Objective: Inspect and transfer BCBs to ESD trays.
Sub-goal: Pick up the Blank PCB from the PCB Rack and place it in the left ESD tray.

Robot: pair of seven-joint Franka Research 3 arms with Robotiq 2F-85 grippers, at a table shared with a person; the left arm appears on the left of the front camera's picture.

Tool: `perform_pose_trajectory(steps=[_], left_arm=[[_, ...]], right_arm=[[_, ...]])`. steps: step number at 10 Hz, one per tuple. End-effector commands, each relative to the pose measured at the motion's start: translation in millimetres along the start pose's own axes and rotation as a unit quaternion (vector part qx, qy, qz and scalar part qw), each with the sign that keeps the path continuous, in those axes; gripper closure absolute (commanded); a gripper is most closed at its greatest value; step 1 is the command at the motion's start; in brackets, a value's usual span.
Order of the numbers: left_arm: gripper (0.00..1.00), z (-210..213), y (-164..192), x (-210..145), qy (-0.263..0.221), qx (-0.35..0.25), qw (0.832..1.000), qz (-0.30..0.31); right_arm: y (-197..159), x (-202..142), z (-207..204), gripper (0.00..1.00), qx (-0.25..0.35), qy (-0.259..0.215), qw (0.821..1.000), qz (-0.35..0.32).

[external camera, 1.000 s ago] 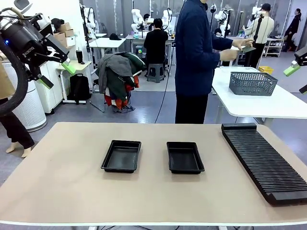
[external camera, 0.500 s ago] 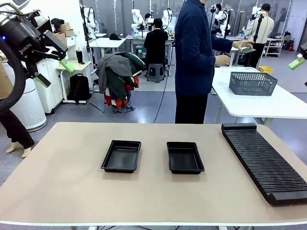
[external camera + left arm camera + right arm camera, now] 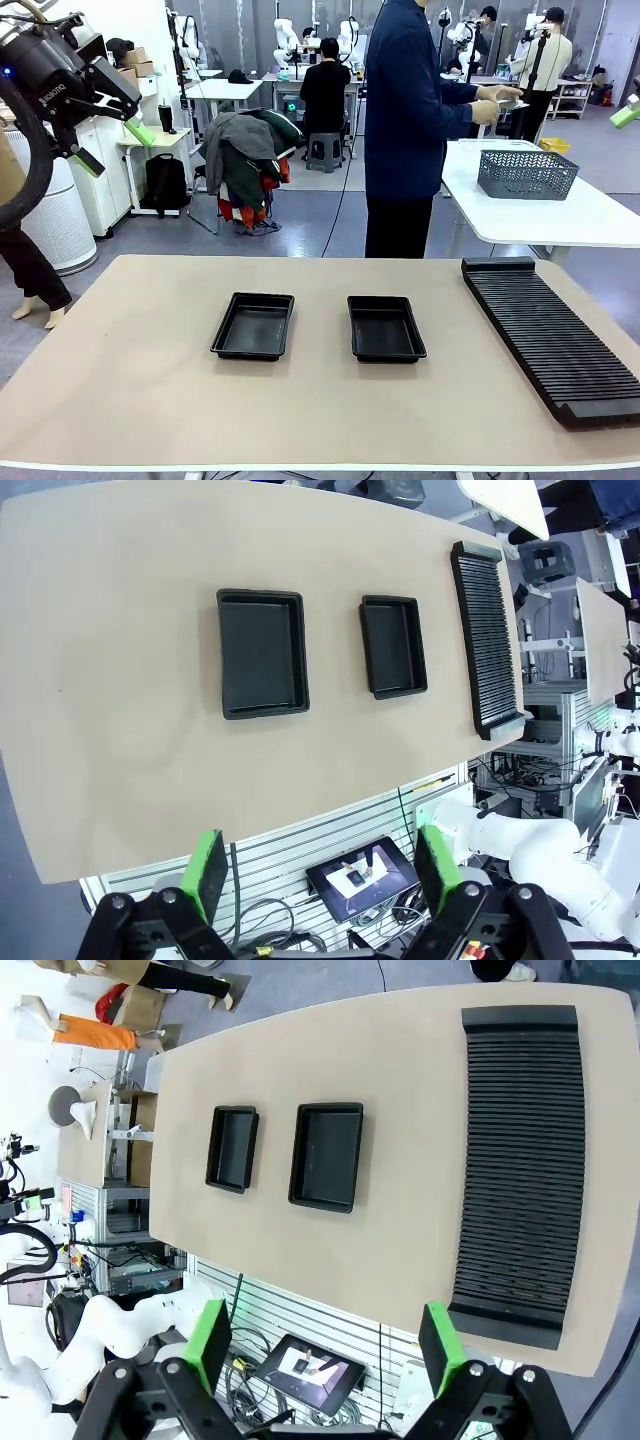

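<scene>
Both claws are parked up high over the table [image 3: 140,390] right now. The left gripper [image 3: 114,148] is off toward the left edge and the right gripper [image 3: 325,1345] off toward the right edge, both spread wide with nothing between the pads. The two ESD trays [image 3: 253,328] sit side by side around the middle of the table, floors bare. The long ribbed rack [image 3: 550,335] runs along the right edge from far to near. The person [image 3: 405,120] stands past the far edge, turned to a white side table [image 3: 580,220] with a grey basket [image 3: 527,172] on it, hands [image 3: 492,103] together. Could be a BCB in them, too small to tell. My guess is we're at the waiting-for-a-board stage. To do it well, I'd leave the jaws wide till a board is actually offered and pinch it by an edge, not the face. Then hold it level and square it to a tray's rim before lowering, since those sloped walls won't forgive a skewed drop. Writing-wise, the white lettering on the left gripper's body looks like ROBOTIQ. The tablet [image 3: 360,872] under the near edge is lit but unreadable.
</scene>
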State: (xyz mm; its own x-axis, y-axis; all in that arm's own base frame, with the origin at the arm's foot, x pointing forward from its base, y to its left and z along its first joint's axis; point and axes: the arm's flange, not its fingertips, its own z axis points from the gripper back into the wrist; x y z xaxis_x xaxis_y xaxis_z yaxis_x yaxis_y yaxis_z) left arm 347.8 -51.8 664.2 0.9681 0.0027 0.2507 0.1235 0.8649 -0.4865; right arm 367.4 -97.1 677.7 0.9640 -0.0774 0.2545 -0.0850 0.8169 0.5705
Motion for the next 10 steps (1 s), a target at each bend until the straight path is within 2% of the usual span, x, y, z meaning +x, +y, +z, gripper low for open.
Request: perform_pose_trajectory(steps=[1, 5, 10], left_arm=[[0.0, 4.1, -2.1, -0.9, 0.006, 0.023, 1.0, 0.011], [0.0, 7.6, -8.4, 1.4, 0.006, 0.044, 0.999, 0.01], [0.0, 12.4, -13.7, 3.2, 0.001, 0.062, 0.998, 0.01]], right_arm=[[-0.2, -0.7, 6.2, 0.0, -0.014, 0.006, 1.0, -0.016], [2.9, 0.8, 18.9, 0.0, -0.041, 0.003, 0.999, -0.026], [3.7, 0.2, 27.0, 0.0, -0.045, 0.0, 0.999, -0.03]])
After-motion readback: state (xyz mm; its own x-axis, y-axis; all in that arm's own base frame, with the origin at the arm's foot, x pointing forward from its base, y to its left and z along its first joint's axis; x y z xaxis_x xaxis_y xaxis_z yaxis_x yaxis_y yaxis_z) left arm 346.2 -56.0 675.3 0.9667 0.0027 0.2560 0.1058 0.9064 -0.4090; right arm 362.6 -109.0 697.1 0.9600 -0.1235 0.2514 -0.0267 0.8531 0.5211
